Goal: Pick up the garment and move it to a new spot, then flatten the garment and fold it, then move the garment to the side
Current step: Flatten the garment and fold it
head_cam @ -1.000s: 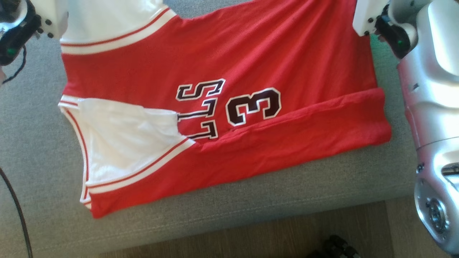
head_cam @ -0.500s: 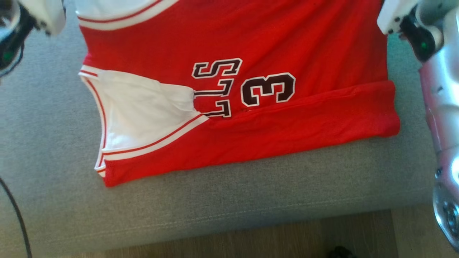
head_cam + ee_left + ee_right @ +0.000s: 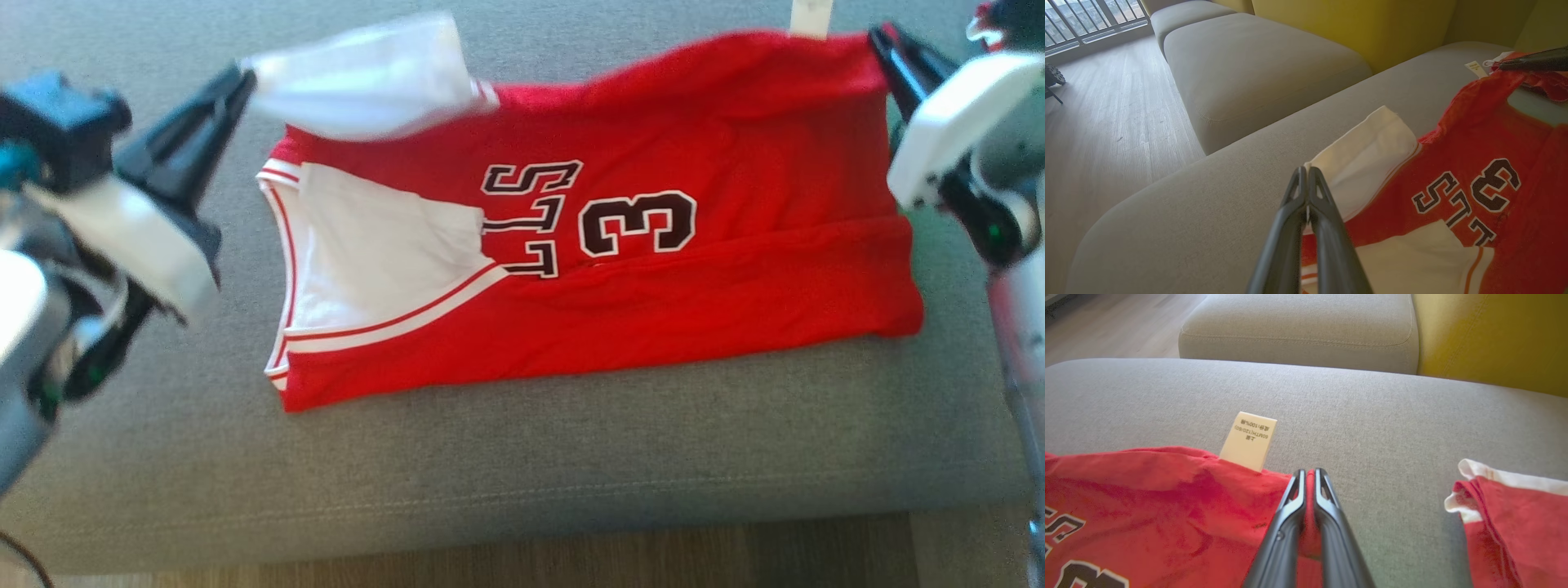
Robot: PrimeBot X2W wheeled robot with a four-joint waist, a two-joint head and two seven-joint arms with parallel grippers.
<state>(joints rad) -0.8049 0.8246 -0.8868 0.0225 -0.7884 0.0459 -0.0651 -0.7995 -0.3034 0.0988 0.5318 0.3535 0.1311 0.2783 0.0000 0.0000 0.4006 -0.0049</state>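
Garment (image 3: 735, 269), a red sleeveless jersey with white shoulder panels and dark lettering, lies spread across the middle of the grey sofa cushion (image 3: 522, 457). Its near long side sits a little back from the cushion's front edge, and its length runs from the cushion's left side towards the right. Judged from how it lies, the pick-up and the move to a new spot are done, and the flattening looks largely done as well, since the body of the cloth is smooth apart from slight ripples.

Folding appears to be under way. A long red band (image 3: 694, 314) along the near side is already turned over onto the front and partly covers the lettering. The far long side is raised off the cushion at both ends.

The left pincer (image 3: 242, 80) is pressed together on the white shoulder panel (image 3: 367, 77) at the far left corner of the jersey. The left wrist view shows its tips (image 3: 1306, 171) nipping the panel's edge. The right pincer (image 3: 880, 39) is likewise closed, on the red hem corner at the far right. In the right wrist view (image 3: 1309, 473) red cloth sits between its fingers, just beside the pale care label (image 3: 1248, 441).

Left to do, by the look of it: lay the far side down over the near band, perhaps fold once more across the length, then carry the folded jersey to the side of the cushion.
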